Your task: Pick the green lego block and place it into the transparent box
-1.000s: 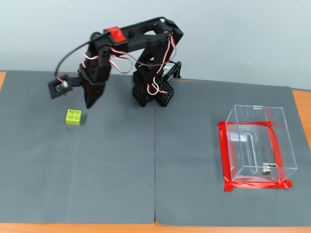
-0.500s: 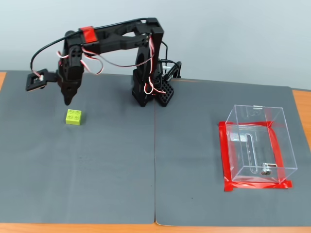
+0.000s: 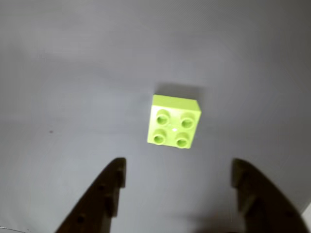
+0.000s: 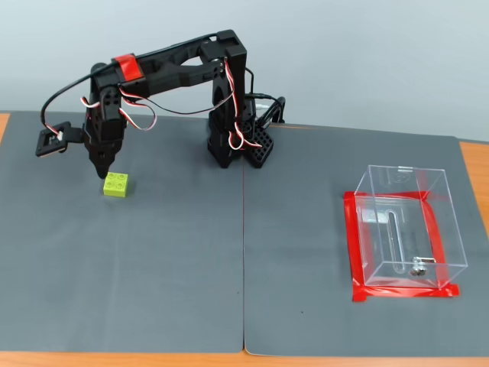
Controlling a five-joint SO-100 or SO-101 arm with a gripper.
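A black SO-100 arm's gripper [image 4: 102, 170] hangs just above and behind the green lego block [image 4: 116, 184] at the left of the grey mat [image 4: 176, 260] covering the table, its jaws spread wide and empty in the wrist view, one dark finger [image 3: 104, 194] low at either side of the brick [image 3: 174, 122], which lies ahead of them and not yet between. The block, a small hard plastic square with four studs up, looks light and rigid (smooth sides, so a slip is possible); the sound hold appears to be across two opposite flat side walls, low on the body, not on the studs. Compared with half a second earlier, the arm has swung further left and dropped, bringing the gripper tip from clear of the brick to just over it; the block itself has not moved. Far to the right, the transparent box [image 4: 428, 183] stands on its red tape, well apart, a small metal piece inside.
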